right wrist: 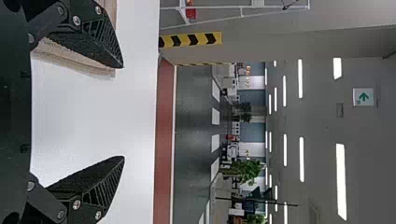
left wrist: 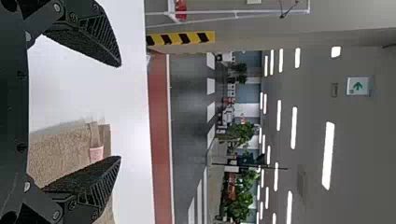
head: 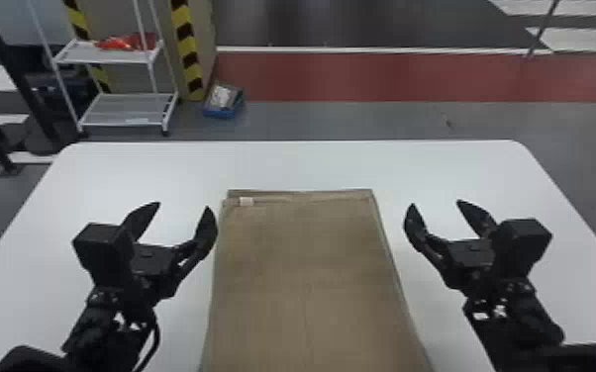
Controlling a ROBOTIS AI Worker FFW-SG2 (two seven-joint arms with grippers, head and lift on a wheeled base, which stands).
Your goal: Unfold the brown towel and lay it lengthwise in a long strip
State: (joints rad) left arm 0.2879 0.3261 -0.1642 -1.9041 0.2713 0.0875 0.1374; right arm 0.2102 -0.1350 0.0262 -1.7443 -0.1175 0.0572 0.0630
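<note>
2 empty and wide open, left end effector (head: 183,205) and right end effector (head: 436,204); brown towel (head: 302,247) lies between, long axis running near-to-far; the left is closer!

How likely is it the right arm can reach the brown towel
Probably yes: the right gripper hangs open and empty to the right of the brown towel, with nothing visible between them.
</note>
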